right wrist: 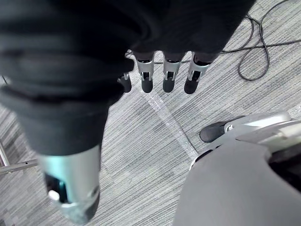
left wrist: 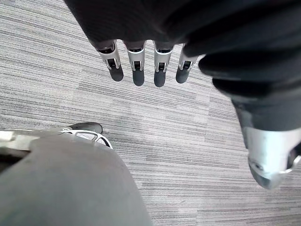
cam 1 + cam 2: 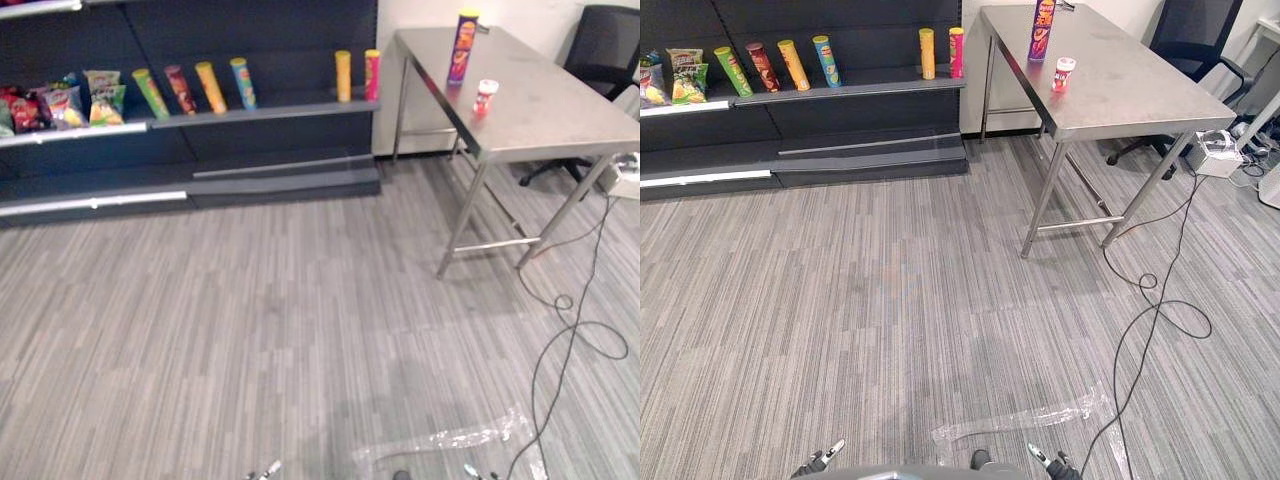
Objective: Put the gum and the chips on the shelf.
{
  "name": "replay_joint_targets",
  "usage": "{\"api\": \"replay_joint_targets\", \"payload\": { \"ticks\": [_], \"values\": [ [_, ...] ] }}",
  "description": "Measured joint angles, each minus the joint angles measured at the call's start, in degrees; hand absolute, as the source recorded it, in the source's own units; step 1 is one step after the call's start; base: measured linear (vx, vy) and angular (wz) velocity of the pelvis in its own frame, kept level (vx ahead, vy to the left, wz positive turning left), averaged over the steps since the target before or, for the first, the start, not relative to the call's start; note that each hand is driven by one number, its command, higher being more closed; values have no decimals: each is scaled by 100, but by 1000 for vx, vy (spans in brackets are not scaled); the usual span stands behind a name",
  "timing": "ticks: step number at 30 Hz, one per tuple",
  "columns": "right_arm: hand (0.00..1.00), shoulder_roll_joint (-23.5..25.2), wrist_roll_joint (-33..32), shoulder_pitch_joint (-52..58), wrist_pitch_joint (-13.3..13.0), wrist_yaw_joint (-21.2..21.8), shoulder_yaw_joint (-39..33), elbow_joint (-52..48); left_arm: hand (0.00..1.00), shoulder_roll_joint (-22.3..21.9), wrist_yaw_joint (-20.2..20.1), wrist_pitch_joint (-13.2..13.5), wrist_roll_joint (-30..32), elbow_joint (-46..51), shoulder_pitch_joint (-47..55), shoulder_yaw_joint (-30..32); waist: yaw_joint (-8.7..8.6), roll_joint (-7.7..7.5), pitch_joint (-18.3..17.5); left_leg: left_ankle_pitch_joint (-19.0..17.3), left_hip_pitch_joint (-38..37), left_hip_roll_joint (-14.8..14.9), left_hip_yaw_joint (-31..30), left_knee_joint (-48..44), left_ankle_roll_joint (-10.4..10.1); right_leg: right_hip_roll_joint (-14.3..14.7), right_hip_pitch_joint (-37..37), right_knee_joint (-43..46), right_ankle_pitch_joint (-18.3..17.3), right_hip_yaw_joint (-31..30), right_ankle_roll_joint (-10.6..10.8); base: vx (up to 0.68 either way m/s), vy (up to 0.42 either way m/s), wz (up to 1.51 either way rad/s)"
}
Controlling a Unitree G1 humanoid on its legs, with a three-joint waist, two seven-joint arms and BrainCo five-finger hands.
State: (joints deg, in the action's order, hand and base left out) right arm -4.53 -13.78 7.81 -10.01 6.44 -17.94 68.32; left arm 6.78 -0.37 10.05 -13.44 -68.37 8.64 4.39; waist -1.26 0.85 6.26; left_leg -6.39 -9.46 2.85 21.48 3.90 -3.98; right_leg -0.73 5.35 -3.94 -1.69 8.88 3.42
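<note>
The chips [image 3: 464, 45] stand upright at the far end of the steel surface [image 3: 545, 125], with the gum [image 3: 485, 97] near them, closer to the robot. The shelf [image 3: 270, 112] to the left carries cans [image 3: 210, 87] and bags [image 3: 104, 98]. The left robot hand [image 2: 137, 60] and right robot hand [image 1: 168, 71] hang over the floor [image 3: 250, 330], fingers straight and wide, holding nothing

No print can be read anywhere. The chips can [image 3: 464, 45] on the desk [image 3: 540, 110] has lettering running down its purple side, too small to make out. The gum jar [image 3: 485, 97] near it wears a red and white label whose words are too small as well. The cans [image 3: 211, 87] on the shelf [image 3: 270, 111] and the bags [image 3: 105, 98] toward its left end carry coloured printed designs, none legible.
</note>
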Motion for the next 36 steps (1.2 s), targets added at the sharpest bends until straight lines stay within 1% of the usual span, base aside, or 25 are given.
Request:
{"api": "replay_joint_targets", "payload": {
  "ticks": [4, 5, 7, 9, 13, 14, 15, 16, 17, 18, 19, 20, 21, 22, 25, 27, 28, 29, 30, 31, 32, 33, 34, 35, 36],
  "values": [
    [0, -4, -4, -8, -12, -1, 39, -10, 0, 9, 2, 5, -30, 4, -12, -5, -8, -14, 5, 0, 3, 6, -13, -18, 0, -2, -5, 42, -2, 15, 2, -9, -30, 1],
    [0, -11, -7, -43, -18, 3, 39, -22, 0, 8, 5, 6, -184, 4, -36, -40, -10, -2, 48, 1, 12, 32, -14, -65, -1, 5, -64, 186, -22, 19, 3, -35, -31, -3],
    [0, -17, -28, -152, -23, 12, 42, -69, 0, 41, 1, 33, -223, 23, -97, -72, -10, -39, 176, 9, 53, 55, -14, -200, -15, -39, -303, 730, -254, 16, -30, -60, -33, -1],
    [0, 6, -189, -196, -28, 62, 47, -112, 0, 80, -2, 58, -360, 27, -197, -77, -11, -117, 249, 8, 133, 18, -39, -236, -16, -148, -662, 1407, -626, 39, -94, -78, -49, 9],
    [0, 24, -258, -197, -22, 124, 34, -105, 0, 105, -27, 61, -444, 66, -235, -28, -25, -201, 383, -38, 161, -34, -141, -390, -85, -332, -949, 2175, -1117, 126, -218, -65, -97, 17],
    [0, 59, -256, -182, -20, 119, 36, -99, 0, 147, -49, 60, -455, 67, -250, 20, -27, -283, 415, -236, 359, 6, -160, -849, -268, -424, -1027, 2407, -1316, 164, -264, -42, -84, 26],
    [0, 65, -256, -178, -21, 119, 40, -100, 0, 166, -59, 59, -473, 69, -269, 29, -29, -320, 438, -346, 523, 78, -151, -1227, -298, -445, -1035, 2481, -1385, 191, -289, -46, -161, 36],
    [0, 73, -258, -166, -20, 115, 39, -97, 0, 199, -93, 60, -639, 101, -271, 46, -26, -376, 498, -459, 963, 264, -139, -2173, -227, -458, -1022, 2591, -1485, 237, -378, -54, -252, 30],
    [0, 61, -270, -137, -24, 118, 40, -98, 0, 218, -105, 55, -705, 115, -263, 61, -21, -361, 549, -482, 1429, 531, -143, -3255, -201, -450, -937, 2638, -1515, 334, -402, -34, -240, 26],
    [0, 47, -271, -119, -23, 118, 45, -96, 0, 209, -110, 52, -784, 117, -264, 60, -20, -323, 570, -489, 1636, 686, -147, -3756, -164, -413, -866, 2651, -1537, 369, -426, -9, -163, 18],
    [0, 21, -300, -64, -23, 117, 57, -92, 0, 183, -115, 50, -896, 116, -208, 101, -18, -276, 596, -530, 1939, 957, -199, -4578, -104, -391, -742, 2783, -1664, 404, -450, 42, -58, 12],
    [0, 11, -307, -51, -22, 113, 57, -91, 0, 170, -115, 46, -897, 113, -198, 139, -21, -267, 612, -551, 2026, 1011, -252, -4726, -121, -392, -689, 2829, -1724, 400, -443, 92, -19, 14],
    [0, -15, -309, -53, -20, 102, 49, -82, 0, 128, -113, 47, -897, 115, -204, 218, -23, -230, 634, -595, 2283, 1000, -506, -4781, -163, -398, -588, 2848, -1820, 396, -466, 80, 2, 7],
    [0, -15, -309, -54, -20, 95, 46, -78, 0, 121, -112, 47, -898, 115, -205, 223, -20, -228, 635, -594, 2344, 998, -538, -4737, -164, -403, -586, 2848, -1824, 391, -472, 119, 81, -2],
    [0, -10, -316, -174, -21, 7, 39, -41, 0, 92, -113, 47, -1138, 112, -210, 211, -18, -219, 752, -450, 2662, 945, -670, -3559, -168, -491, -597, 2847, -1886, 313, -408, 147, 150, -17],
    [0, -17, -318, -237, -21, -9, 40, -41, 0, 53, -103, 48, -1292, 112, -214, 193, -16, -181, 802, 68, 2704, 799, -892, -2093, -279, -617, -583, 2831, -1993, 154, -229, 263, 261, -21],
    [0, -25, -318, -252, -21, -11, 41, -41, 0, 36, -100, 48, -1292, 111, -207, 170, -17, -137, 816, 216, 2689, 788, -986, -1726, -308, -626, -558, 2805, -2018, 116, -184, 314, 310, -32],
    [0, -44, -318, -302, -21, -16, 44, -37, 0, 3, -103, 51, -1295, 111, -216, 155, -13, -68, 886, 598, 2629, 792, -1105, -1316, -374, -650, -469, 2763, -2089, -22, -57, 435, 446, -44],
    [0, -79, -315, -317, -20, -24, 52, -34, 0, 1, -117, 54, -1298, 112, -221, 154, -13, -60, 870, 1029, 2609, 632, -1102, -1467, -217, -769, -329, 2520, -2127, -235, 10, 371, 384, -45],
    [0, -79, -315, -316, -20, -25, 50, -30, 0, -7, -121, 56, -1300, 112, -211, 155, -8, -43, 848, 1036, 2609, 600, -1093, -1525, -174, -791, -293, 2438, -2127, -290, 10, 418, 389, -44],
    [0, -57, -313, -333, -16, -12, 46, 21, 0, 35, -155, 63, -1309, 110, -180, 156, -7, -160, 790, 708, 2654, 449, -941, -1800, 88, -954, -157, 2099, -2099, -439, 27, 391, 273, -36],
    [0, -4, -313, -361, -21, 3, 25, 18, 0, 95, -181, 69, -1307, 106, -181, 156, -8, -276, 725, 366, 2759, 300, -762, -2085, 188, -1135, -75, 1875, -1861, -604, 104, 579, 391, -35],
    [0, 19, -313, -375, -21, 4, 15, 16, 0, 113, -191, 68, -1301, 105, -189, 155, -10, -302, 706, 253, 2811, 241, -698, -2242, 229, -1204, -78, 1831, -1721, -672, 257, 481, 309, -28],
    [0, 59, -309, -376, -20, 9, -33, 16, 0, 123, -202, 65, -1290, 105, -199, 134, 0, -308, 699, -6, 2851, 169, -599, -2538, 384, -1337, -84, 1859, -1552, -854, 409, 457, 318, -24],
    [0, 59, -302, -375, -17, 21, -114, 16, 0, 118, -202, 66, -1286, 102, -199, 122, 13, -296, 684, -246, 2805, 127, -461, -2739, 549, -1428, -138, 2099, -1431, -1030, 471, 443, 320, -26]
  ]
}}
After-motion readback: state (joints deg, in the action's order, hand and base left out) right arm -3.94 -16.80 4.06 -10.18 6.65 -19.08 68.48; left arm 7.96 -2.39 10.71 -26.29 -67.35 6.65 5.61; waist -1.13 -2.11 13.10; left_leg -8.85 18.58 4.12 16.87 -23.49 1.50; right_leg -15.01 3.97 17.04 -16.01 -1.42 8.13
